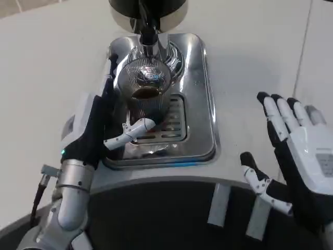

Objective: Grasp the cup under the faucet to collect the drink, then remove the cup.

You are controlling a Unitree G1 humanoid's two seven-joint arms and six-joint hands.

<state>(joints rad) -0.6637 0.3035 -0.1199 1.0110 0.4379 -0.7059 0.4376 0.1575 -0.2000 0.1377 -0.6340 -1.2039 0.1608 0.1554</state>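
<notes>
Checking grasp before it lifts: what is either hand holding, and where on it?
The left hand is open around the cup's lower side wall, not gripping it yet, thumb across the front. The right hand holds nothing, fingers spread.

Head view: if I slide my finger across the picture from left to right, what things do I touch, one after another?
left hand → cup holding some dark drink, standing on the shiny metal tray → bare white table → right hand
</notes>
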